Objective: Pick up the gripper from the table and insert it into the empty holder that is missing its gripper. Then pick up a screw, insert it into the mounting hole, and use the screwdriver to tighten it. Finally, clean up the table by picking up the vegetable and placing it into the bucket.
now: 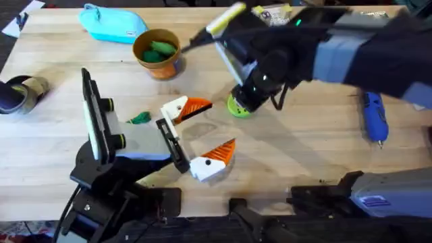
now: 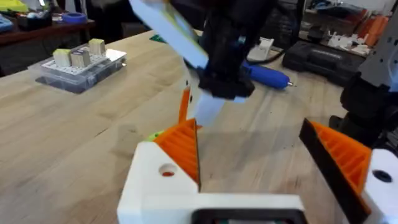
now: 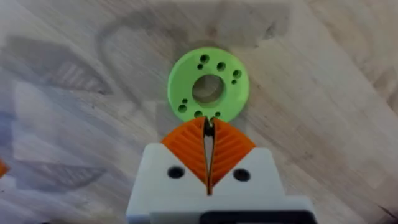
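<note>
- Over the middle of the wooden surface (image 1: 304,142), the right gripper (image 1: 248,94) hangs from its dark arm directly above a lime-green ring (image 1: 237,106) lying flat on the wood.
- Seen from the right wrist, the orange ribbed pads (image 3: 186,146) are pressed together with only a hairline seam between them, clenched on a thin dark sliver at the tips whose nature cannot be made out; the tips sit at the near rim of the green disc (image 3: 208,87), which has a large centre hole and small holes around it.
- Nearer the bases, the left gripper (image 1: 199,138) rests low with its jaws spread wide and released, one white-and-orange finger toward the centre of the surface, the other closer to the near edge, nothing between them.
- From the left wrist, the same orange pads (image 2: 180,146) frame the right arm's dark wrist beyond.
- The screwdriver (image 1: 374,118), blue with a silver tip, lies on the wood well to the right, apart from both grippers.
- The vegetable (image 1: 140,118), a small dark-green leafy piece, lies on the surface just beside the left arm's black link.
- The bucket (image 1: 156,54), orange with a tan rim, stands toward the far side with rounded green toys inside, next to a turquoise box (image 1: 111,23).
</note>
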`<state>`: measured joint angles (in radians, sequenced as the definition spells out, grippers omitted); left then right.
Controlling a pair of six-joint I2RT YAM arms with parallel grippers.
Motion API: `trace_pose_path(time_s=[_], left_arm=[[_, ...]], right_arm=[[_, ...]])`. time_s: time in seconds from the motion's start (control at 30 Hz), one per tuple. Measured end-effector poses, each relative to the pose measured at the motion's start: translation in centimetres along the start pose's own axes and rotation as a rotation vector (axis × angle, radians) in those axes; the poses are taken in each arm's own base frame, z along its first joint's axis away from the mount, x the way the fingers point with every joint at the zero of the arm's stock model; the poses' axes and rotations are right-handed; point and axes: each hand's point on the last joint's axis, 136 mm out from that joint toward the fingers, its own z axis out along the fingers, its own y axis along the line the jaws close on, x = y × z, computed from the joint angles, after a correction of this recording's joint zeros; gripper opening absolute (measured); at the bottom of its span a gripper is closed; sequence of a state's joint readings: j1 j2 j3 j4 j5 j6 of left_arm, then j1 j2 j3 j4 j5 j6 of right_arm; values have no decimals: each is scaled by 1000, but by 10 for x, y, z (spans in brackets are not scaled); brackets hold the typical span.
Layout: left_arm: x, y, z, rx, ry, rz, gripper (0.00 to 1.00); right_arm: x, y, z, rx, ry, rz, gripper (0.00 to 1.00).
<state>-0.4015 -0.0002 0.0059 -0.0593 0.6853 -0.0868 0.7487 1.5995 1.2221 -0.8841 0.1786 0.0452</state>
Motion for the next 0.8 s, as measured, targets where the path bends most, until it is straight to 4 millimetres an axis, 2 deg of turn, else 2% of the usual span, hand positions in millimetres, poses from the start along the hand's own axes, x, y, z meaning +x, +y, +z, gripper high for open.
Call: trace_pose_path(time_s=[0.23,0.47,0.6,0.8], left_arm=[[0,0,0,0,0,0,992],[0,0,0,0,0,0,992],[0,0,0,0,0,0,992],[0,0,0,0,0,0,992]], right_arm=[[-37,-1,-82,-59,-103,12,6],[-65,32,-144,-239,-240,-22,6],[-69,61,-163,-306,-283,-87,6],[-62,101,-172,-366,-291,-187,6]])
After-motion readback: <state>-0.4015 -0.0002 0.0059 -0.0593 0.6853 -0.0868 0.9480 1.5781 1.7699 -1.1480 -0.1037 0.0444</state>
